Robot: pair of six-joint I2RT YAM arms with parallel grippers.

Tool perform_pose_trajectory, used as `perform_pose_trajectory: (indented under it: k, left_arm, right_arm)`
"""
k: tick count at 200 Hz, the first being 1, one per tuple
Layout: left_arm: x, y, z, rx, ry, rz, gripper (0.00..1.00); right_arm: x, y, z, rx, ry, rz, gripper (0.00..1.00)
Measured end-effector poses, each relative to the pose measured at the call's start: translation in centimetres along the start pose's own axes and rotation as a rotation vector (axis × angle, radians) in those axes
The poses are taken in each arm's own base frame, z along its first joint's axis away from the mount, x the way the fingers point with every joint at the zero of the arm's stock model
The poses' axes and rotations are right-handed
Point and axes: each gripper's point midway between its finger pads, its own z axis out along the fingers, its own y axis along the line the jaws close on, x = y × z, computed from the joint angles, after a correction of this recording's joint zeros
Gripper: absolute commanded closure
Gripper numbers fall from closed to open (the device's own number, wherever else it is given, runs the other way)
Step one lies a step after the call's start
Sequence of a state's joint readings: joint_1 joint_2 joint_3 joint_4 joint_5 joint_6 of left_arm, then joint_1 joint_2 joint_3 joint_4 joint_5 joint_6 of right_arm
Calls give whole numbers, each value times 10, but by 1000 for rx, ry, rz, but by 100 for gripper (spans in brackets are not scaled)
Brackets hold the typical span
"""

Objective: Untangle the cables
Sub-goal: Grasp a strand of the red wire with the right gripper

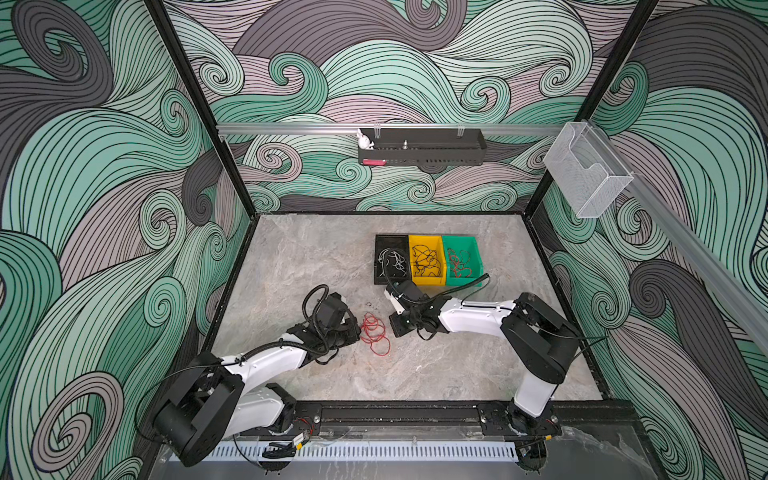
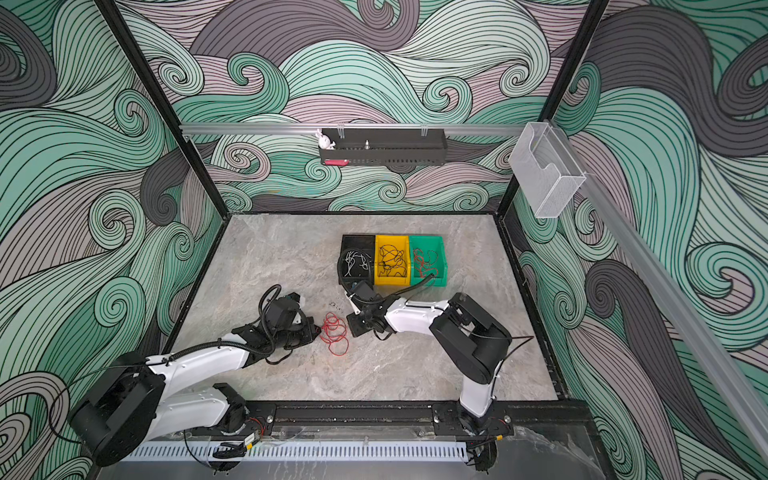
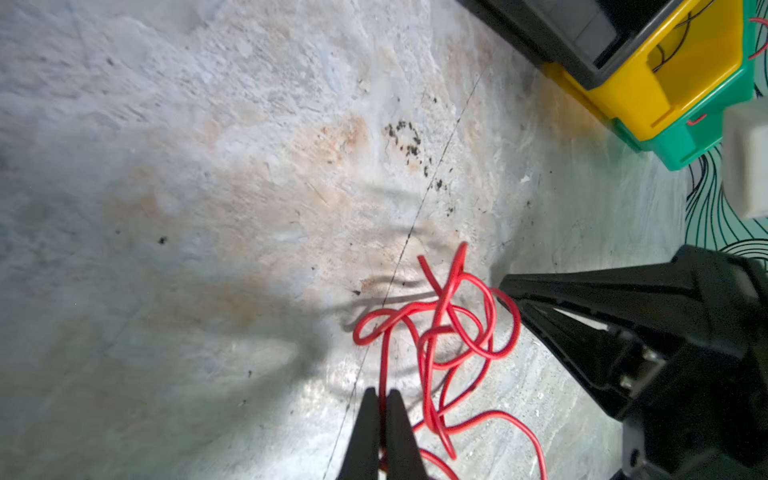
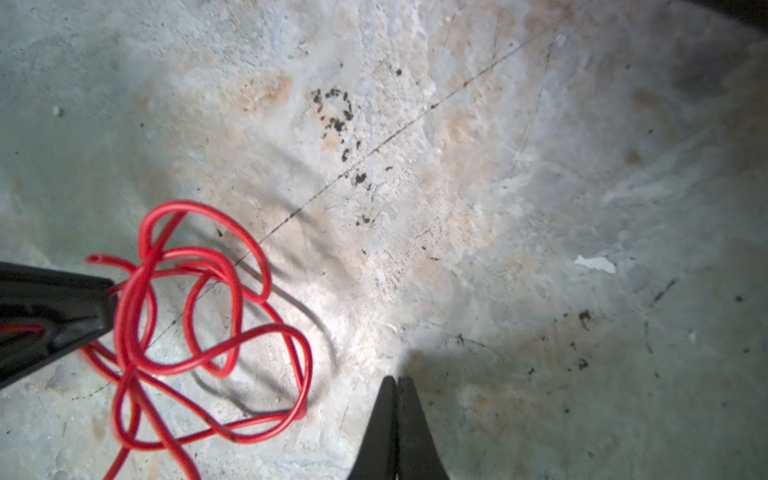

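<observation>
Tangled red cables (image 1: 375,334) (image 2: 334,332), lower centre of both top views.
The left gripper (image 3: 381,399) clamped one strand; the right gripper (image 4: 397,386) sat closed, empty.

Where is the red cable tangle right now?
In both top views the red cable tangle lies on the table between the left gripper, whose jaws pinch a strand, and the right gripper.

Marble table (image 1: 311,257), red cables (image 1: 375,333), three bins (image 1: 428,280)
</observation>
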State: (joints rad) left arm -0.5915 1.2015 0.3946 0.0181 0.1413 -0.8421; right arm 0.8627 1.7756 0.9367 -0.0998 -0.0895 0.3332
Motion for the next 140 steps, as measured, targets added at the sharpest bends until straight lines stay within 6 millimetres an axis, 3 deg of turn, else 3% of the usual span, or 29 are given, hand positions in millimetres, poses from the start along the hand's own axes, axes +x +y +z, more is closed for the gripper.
perform_pose_trajectory:
  k: [38, 89, 140]
  left_arm:
    - [1, 2, 0, -5, -1, -1, 100]
    - [4, 6, 1, -11, 6, -3, 100]
    - [6, 7, 2, -12, 7, -8, 100]
  right_arm:
    - [-4, 12, -7, -67, -25, -6, 75]
    - [-6, 26, -6, -150, -27, 30, 71]
    - [0, 29, 6, -177, -5, 59, 70]
